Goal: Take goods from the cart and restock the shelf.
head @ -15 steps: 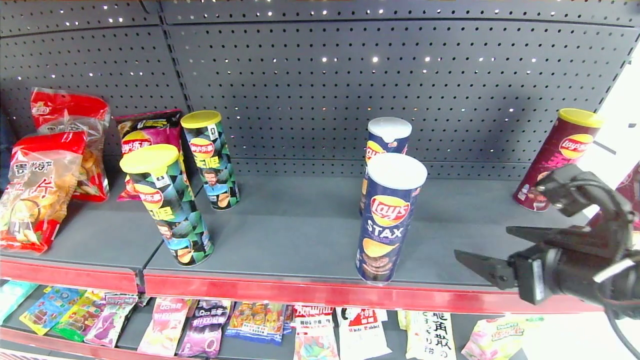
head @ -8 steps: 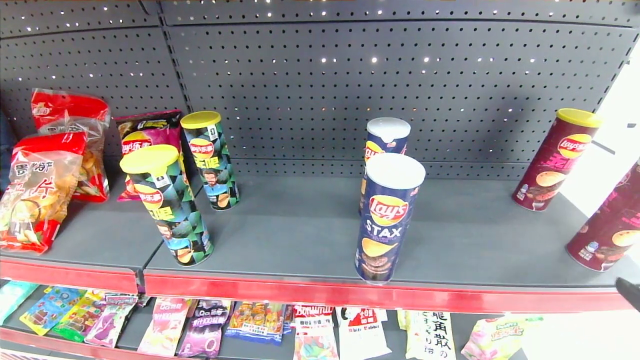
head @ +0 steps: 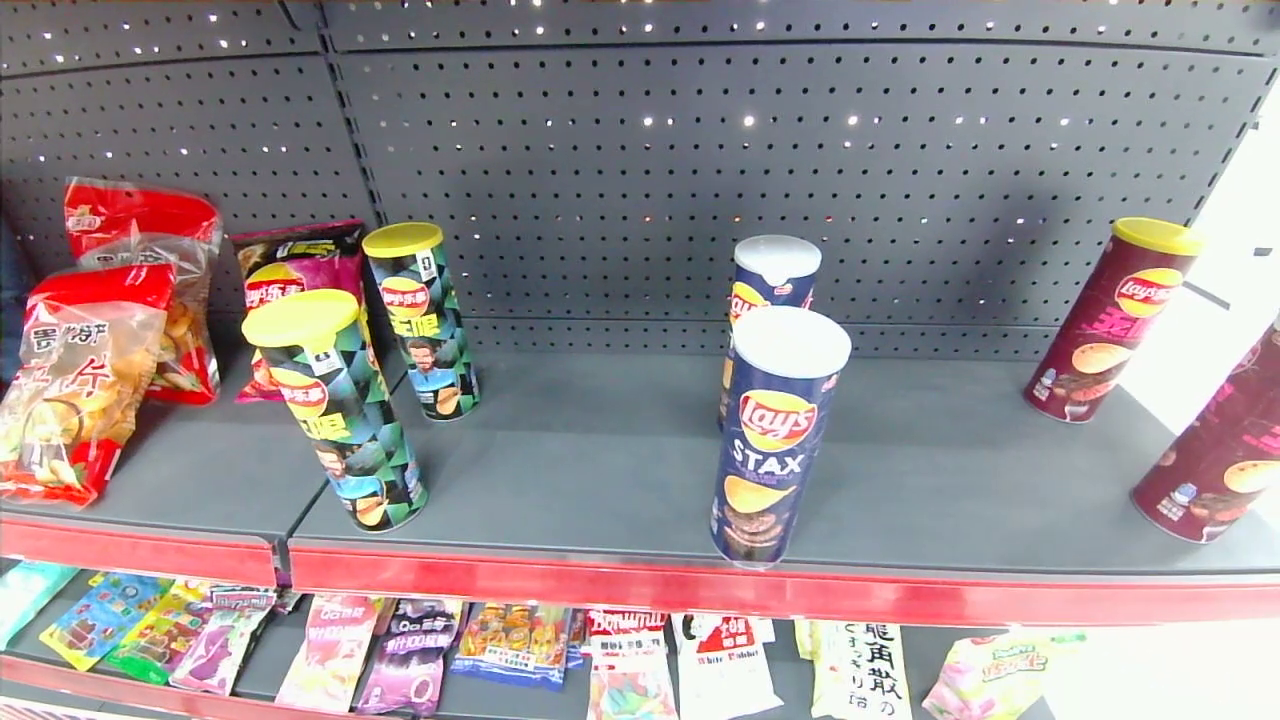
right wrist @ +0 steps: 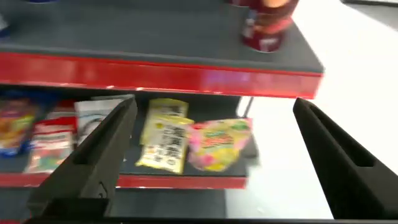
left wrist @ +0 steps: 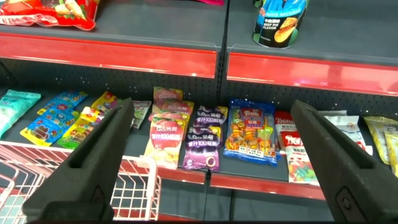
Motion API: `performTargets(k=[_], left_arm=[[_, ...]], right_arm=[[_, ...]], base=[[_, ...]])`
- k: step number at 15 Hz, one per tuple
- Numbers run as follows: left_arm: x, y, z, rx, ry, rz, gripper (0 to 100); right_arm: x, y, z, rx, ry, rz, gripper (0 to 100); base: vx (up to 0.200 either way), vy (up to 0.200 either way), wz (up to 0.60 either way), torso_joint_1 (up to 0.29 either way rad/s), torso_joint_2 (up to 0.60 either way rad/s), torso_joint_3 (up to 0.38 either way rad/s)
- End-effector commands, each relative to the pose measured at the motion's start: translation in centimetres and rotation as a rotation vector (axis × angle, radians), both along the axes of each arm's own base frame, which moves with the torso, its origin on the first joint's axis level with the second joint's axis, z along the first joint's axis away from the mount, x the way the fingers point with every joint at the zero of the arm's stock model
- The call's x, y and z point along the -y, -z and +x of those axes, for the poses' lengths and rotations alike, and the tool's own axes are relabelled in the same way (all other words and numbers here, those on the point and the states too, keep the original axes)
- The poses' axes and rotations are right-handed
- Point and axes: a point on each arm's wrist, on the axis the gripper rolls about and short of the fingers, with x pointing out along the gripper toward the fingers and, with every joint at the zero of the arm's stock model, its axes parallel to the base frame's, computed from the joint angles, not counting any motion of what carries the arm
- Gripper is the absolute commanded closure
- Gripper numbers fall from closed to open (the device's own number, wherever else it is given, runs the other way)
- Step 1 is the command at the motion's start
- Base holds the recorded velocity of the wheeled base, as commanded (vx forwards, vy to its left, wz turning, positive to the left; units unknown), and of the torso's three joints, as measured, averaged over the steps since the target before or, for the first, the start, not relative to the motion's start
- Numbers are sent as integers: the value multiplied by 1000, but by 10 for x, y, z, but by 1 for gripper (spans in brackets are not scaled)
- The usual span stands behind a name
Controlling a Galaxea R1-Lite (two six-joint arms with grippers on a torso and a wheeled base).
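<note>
The shelf [head: 620,470] already carries several chip cans. A blue can [head: 775,435] stands at its front edge, with green cans [head: 335,410] to the left of it and two maroon cans [head: 1115,320] well to the right. The space on either side of the blue can is bare, so I judge the restocking as only partly done.

Both hands are empty, with fingers spread wide. The left hand [left wrist: 211,106] hangs lower than the blue can, near the cart [left wrist: 134,186]. The right hand [right wrist: 214,102] is also lower, out to the right. The cart's contents are hardly visible, so perhaps more goods wait there.

Legible logos — chip cans [head: 775,440], snack packets [head: 720,665]
</note>
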Motion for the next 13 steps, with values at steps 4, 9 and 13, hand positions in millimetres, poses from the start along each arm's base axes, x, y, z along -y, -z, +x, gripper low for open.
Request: performTargets(k=[4,9,13], left_arm=[[1,2,2,22,19,-6,0],[2,3,4,57,45,-35,0],[2,3,4,57,45,-35,0]], right_arm=[[-2,16,-2,116,-80,68,0],[-3,23,1,109,-109,84,0],[-3,23,1,109,-107,84,0]], base=[[0,0,0,0,0,0],[0,0,0,0,0,0],[0,0,0,0,0,0]])
